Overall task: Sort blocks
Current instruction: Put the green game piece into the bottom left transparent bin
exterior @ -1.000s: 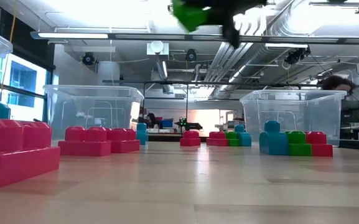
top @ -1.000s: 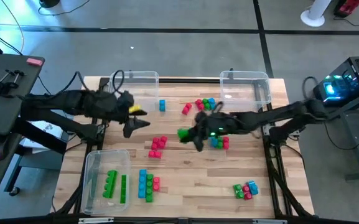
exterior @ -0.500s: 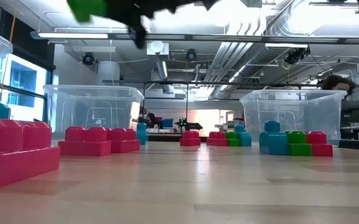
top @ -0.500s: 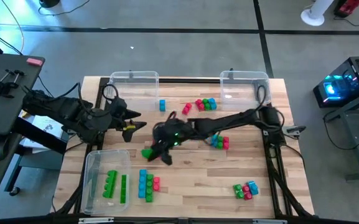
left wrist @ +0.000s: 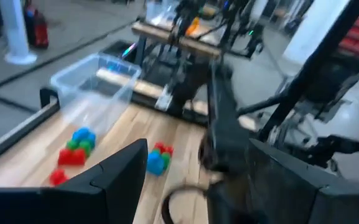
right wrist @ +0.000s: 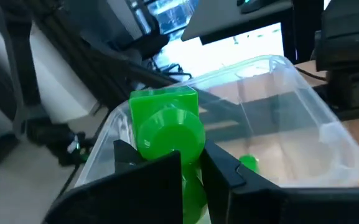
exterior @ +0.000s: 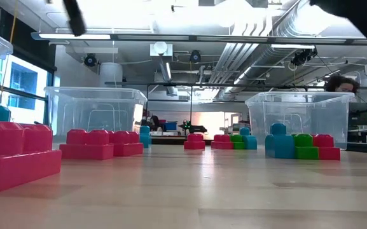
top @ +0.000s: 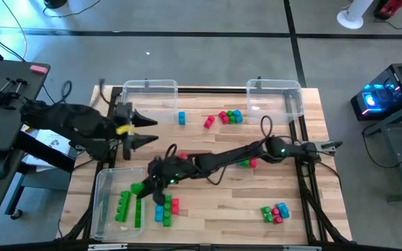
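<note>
My right gripper point(top: 145, 189) reaches across the table from the right and is shut on a green block point(right wrist: 167, 124). It hovers at the right rim of the near-left clear bin point(top: 106, 183), where green blocks point(top: 127, 207) lie. Loose blocks sit on the wood: a blue one point(top: 181, 118), a red-green-blue group point(top: 230, 117), a group half under my arm point(top: 246, 162), blue and red ones point(top: 164, 208), and a group at the near right point(top: 275, 213). My left gripper point(top: 148, 131) hangs open over the table's left side, holding nothing. My right gripper pinches the green block by two opposite sides point(right wrist: 188, 165) between its two fingers point(right wrist: 148, 180). The fingers come nearly level from the table's right. The block is lifted clear above the bin's rim, with its round stud toward the wrist camera.
Two more clear bins stand at the far edge, one on the left point(top: 150, 94) and one on the right point(top: 276, 97). My right arm point(top: 221, 159) lies stretched across the middle of the table. A black stand point(top: 5, 104) is off the table's left.
My right gripper has swept from the table's middle toward its left and near edges, staying shut on the green block, and now hangs at the near-left bin. My left arm has drawn back a little toward the left edge and turned, still open.
</note>
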`<state>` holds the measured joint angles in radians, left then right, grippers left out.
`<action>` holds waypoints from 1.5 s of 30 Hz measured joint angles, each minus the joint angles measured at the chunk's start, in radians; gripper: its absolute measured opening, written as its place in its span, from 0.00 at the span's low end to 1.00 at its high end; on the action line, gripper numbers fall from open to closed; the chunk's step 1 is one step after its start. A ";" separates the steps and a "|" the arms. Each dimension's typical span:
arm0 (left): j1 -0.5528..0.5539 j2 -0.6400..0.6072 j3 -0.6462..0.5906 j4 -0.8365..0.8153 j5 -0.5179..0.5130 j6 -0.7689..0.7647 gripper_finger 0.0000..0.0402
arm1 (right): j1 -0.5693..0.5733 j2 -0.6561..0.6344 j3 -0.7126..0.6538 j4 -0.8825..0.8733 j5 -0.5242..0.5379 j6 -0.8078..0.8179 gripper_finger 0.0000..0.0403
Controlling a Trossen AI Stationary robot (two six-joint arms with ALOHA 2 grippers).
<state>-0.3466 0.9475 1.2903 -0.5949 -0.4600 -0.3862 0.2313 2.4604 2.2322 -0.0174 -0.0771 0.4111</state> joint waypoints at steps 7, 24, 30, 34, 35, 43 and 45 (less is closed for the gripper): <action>-0.017 -0.080 0.000 -0.004 0.005 -0.002 0.64 | 0.019 0.104 0.062 0.205 0.050 0.084 0.00; -0.018 -0.030 0.000 -0.006 -0.012 -0.042 0.64 | 0.020 0.094 0.058 0.133 0.046 0.060 0.57; -0.018 -0.025 0.000 0.022 -0.047 -0.055 0.64 | 0.001 -0.008 0.057 -0.086 -0.026 -0.088 0.60; -0.018 -0.025 0.000 0.040 -0.051 -0.055 0.64 | -0.003 -0.115 0.060 -0.381 -0.021 -0.254 0.59; -0.018 -0.024 0.000 0.039 -0.056 -0.055 0.64 | -0.003 -0.130 0.060 -0.457 -0.021 -0.282 0.58; -0.018 0.029 0.000 0.038 -0.078 -0.047 0.64 | 0.025 -0.169 -0.027 -1.094 -0.034 -0.412 0.54; -0.018 0.049 0.000 0.039 -0.077 -0.047 0.64 | 0.039 -0.206 -0.154 -1.112 -0.063 -0.409 0.53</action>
<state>-0.3646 0.9967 1.2907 -0.5561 -0.5369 -0.4332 0.2699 2.2546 2.0781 -1.1298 -0.1401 0.0025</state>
